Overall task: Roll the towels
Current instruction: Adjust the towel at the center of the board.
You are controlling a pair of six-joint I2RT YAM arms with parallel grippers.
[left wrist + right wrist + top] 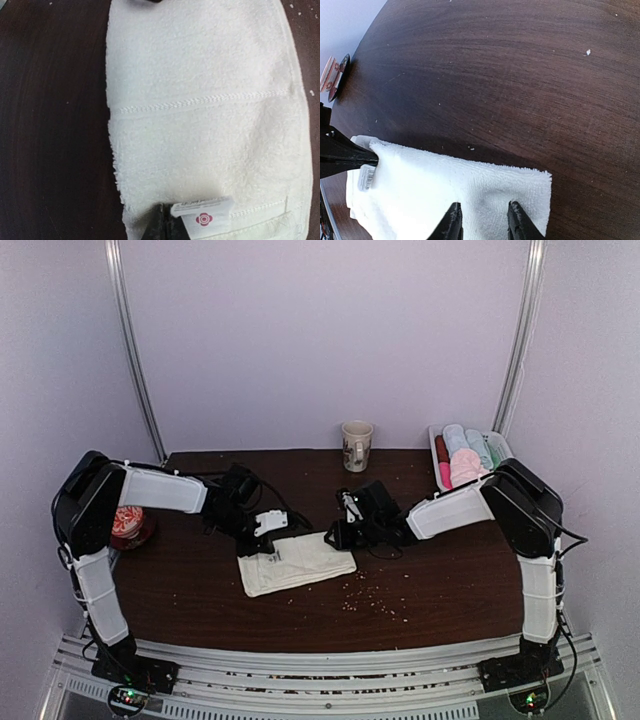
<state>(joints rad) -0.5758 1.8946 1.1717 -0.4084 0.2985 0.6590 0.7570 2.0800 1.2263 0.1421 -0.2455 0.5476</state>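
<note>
The cream-white towel (295, 562) lies flat on the dark table, its small label (205, 216) near its left edge. My left gripper (262, 528) is at that edge. Its dark fingers (165, 227) are together and rest on the towel beside the label. My right gripper (340, 534) is open over the towel's right end, with one fingertip (452, 220) on each side of a strip of cloth near the corner (540, 182). The towel also shows in the right wrist view (445, 185). A pale pink rolled towel (465, 468) lies in the tray at the back right.
A white tray (436, 445) at the back right holds several rolled towels. A mug stands at the back middle. A red-and-white object (128, 525) sits at the table's left edge. Crumbs (365, 592) lie in front of the towel.
</note>
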